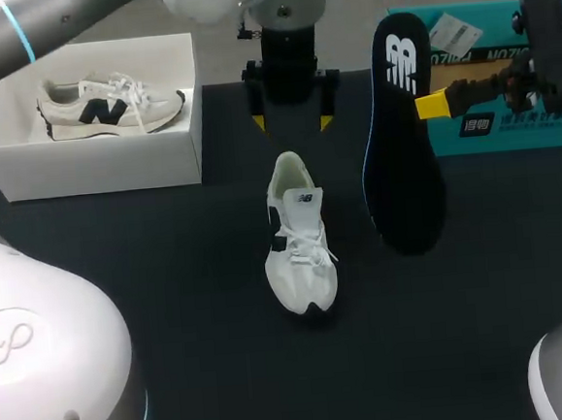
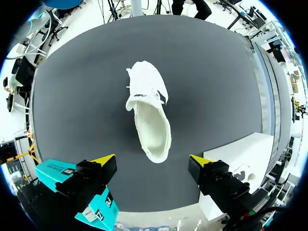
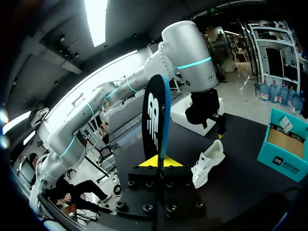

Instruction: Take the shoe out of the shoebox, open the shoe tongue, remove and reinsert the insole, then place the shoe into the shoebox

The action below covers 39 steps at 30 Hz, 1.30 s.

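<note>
Right hand (image 1: 429,107) gripping black insole (image 1: 404,166), white shoe (image 1: 300,236) on table (image 1: 173,325)

Occlusions and cut-offs
The insole (image 1: 401,132) hides one finger of the right gripper (image 1: 427,107) and part of the edge-cropped teal box (image 1: 508,124); in the right wrist view, the left gripper (image 3: 208,124) masks part of the shoebox (image 3: 179,115).

Left arm (image 3: 185,45) silver-grey with cyan rings; left hand (image 2: 152,161) black, seemingly boxy, yellow-tipped.
</note>
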Tool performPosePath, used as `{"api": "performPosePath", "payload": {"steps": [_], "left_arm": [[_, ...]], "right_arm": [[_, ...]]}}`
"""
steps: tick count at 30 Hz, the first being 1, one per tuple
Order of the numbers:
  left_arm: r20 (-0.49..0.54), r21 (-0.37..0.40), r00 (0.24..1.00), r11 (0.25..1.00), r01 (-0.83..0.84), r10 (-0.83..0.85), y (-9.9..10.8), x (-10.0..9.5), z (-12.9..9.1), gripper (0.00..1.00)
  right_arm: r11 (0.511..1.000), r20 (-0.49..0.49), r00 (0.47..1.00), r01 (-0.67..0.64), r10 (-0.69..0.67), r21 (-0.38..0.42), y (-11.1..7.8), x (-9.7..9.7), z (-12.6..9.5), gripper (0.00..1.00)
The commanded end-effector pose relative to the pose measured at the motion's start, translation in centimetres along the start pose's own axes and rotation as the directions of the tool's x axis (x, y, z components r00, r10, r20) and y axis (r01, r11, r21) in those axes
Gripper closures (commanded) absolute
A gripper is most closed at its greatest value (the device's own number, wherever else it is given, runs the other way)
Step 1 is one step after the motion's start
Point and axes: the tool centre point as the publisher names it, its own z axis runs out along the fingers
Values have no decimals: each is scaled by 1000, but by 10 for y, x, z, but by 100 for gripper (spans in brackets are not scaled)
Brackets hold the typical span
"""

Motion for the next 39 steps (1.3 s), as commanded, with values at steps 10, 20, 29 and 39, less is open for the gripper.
{"api": "performPosePath", "payload": {"steps": [10, 20, 29, 39], "left_arm": [[56, -99, 998, 995, 2, 4, -4, 6, 2, 0], [386, -79, 905, 972, 223, -177, 13, 0, -44, 0], [592, -20, 750, 925, 378, -294, 22, -2, -82, 0], [796, 48, 498, 856, 515, -344, 24, -9, -127, 0]], "right_arm": [[1000, 0, 1000, -1, 1, 3, 2, -1, 3, 100], [1000, 0, 1000, -1, 1, 3, 2, -1, 3, 100], [999, -15, 999, -39, 40, 25, 12, -13, 0, 100], [963, -82, 968, -225, 239, 147, 46, -62, -4, 100]]}}
